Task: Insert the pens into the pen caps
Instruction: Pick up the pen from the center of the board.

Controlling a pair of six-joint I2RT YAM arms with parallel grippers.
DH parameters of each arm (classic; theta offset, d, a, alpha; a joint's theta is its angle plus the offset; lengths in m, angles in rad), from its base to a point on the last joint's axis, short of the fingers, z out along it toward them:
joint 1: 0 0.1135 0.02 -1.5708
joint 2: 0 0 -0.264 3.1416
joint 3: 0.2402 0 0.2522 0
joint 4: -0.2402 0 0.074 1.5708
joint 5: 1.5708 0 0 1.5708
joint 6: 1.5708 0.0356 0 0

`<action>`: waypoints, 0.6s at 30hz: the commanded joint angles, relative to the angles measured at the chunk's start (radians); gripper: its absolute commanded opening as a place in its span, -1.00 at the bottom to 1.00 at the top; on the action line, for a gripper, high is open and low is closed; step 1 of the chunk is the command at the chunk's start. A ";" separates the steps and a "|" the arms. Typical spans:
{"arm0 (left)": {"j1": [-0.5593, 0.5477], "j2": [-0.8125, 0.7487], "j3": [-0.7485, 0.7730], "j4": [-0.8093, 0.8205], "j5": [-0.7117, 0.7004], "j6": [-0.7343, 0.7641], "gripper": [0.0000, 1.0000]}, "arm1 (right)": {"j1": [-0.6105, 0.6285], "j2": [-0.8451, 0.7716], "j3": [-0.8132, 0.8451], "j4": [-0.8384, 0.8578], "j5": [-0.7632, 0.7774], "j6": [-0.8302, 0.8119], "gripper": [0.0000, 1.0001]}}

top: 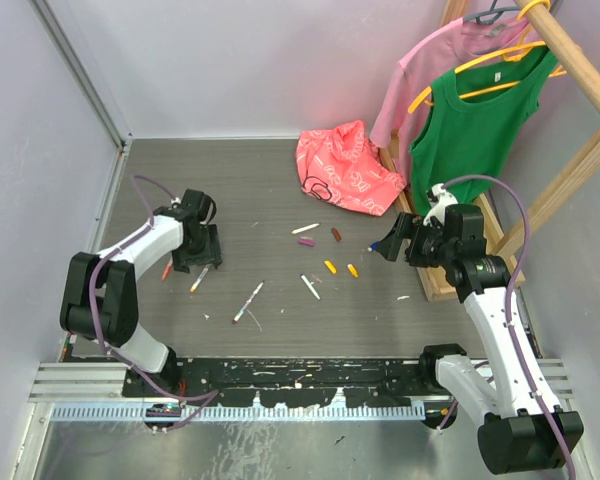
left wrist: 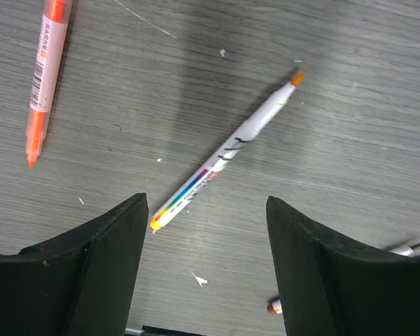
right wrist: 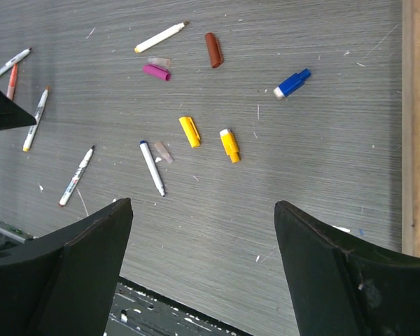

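Several white pens lie on the grey table: one [top: 199,279] with an orange tip just below my left gripper [top: 197,263], one [top: 247,302] to its right, one [top: 310,287] in the middle and one [top: 304,228] further back. In the left wrist view the orange-tipped pen [left wrist: 227,150] lies diagonally ahead of the open, empty gripper [left wrist: 206,203]. The caps lie apart: purple [right wrist: 157,72], dark red [right wrist: 213,50], two yellow [right wrist: 190,131] [right wrist: 229,145], blue [right wrist: 292,82]. My right gripper [right wrist: 203,203] hovers open and empty, near the blue cap [top: 373,245] in the top view.
An orange highlighter [left wrist: 43,70] lies left of the left gripper. A pink bag [top: 345,170] sits at the back. A wooden clothes rack [top: 580,60] with pink and green shirts stands at the right, its base [right wrist: 418,126] beside the right gripper.
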 commanded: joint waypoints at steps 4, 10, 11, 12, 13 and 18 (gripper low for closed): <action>0.001 0.037 0.004 0.055 -0.095 0.012 0.30 | -0.005 -0.030 0.008 0.015 -0.072 0.009 0.73; 0.001 0.090 0.016 0.072 -0.060 0.028 0.23 | -0.005 -0.035 -0.005 0.019 -0.080 0.008 0.73; 0.001 0.097 0.017 0.074 -0.058 0.028 0.23 | -0.005 -0.034 -0.005 0.018 -0.082 0.006 0.73; 0.001 0.102 0.017 0.077 -0.058 0.028 0.22 | -0.005 -0.035 -0.006 0.018 -0.080 0.005 0.73; 0.001 0.106 0.013 0.079 -0.059 0.029 0.21 | -0.005 -0.036 -0.006 0.018 -0.080 0.004 0.73; 0.001 0.131 -0.001 0.104 -0.046 0.029 0.15 | -0.005 -0.035 -0.008 0.024 -0.093 0.006 0.71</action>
